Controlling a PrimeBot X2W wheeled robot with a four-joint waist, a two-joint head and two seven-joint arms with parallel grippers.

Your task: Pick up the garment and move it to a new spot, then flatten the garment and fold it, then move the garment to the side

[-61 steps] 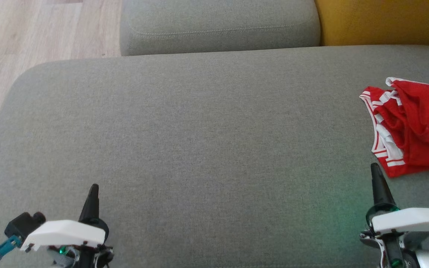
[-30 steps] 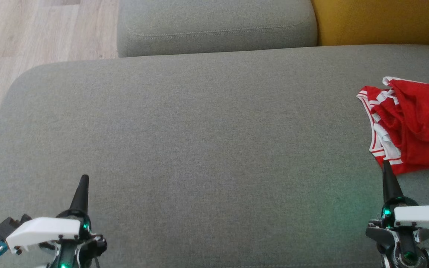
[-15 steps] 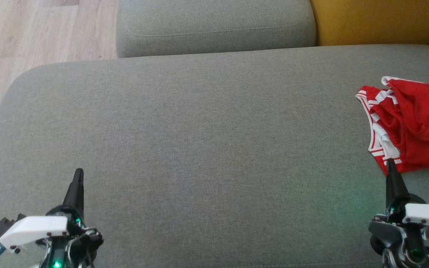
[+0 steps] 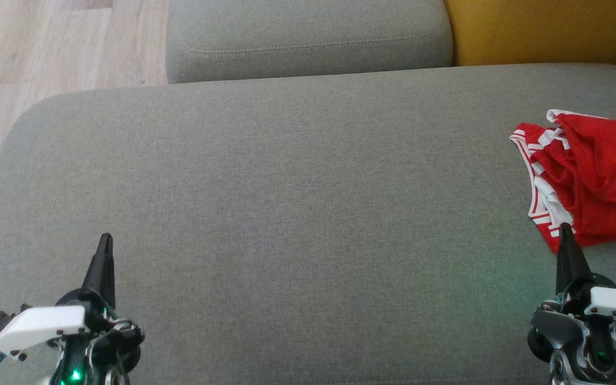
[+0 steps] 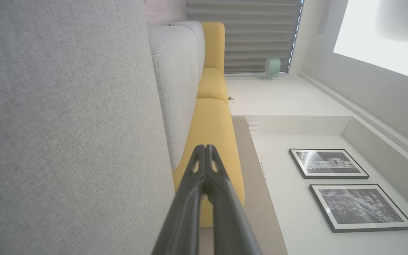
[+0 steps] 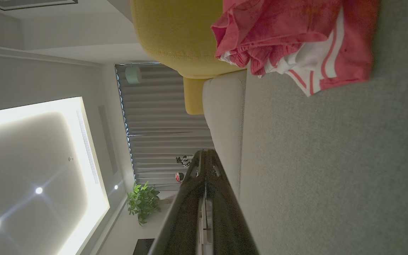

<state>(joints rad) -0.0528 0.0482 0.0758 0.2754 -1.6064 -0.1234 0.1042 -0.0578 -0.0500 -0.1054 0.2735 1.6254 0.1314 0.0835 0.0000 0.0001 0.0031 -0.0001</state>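
A crumpled red garment with white stripes lies at the right edge of the grey sofa seat; in the right wrist view the garment sits at the top. My right gripper is shut and empty, its tip at the garment's near corner, seen also as the right gripper with fingers pressed together. At the lower left my left gripper is shut with nothing in it, hovering over bare seat; the left wrist view shows the left gripper closed.
A grey back cushion and a yellow cushion stand behind the seat. Wooden floor lies beyond the seat's left edge. The seat's wide middle is bare fabric.
Both grippers have slid forward along the seat. The right fingertip went from just short of the garment to its near corner. The garment lies as before.
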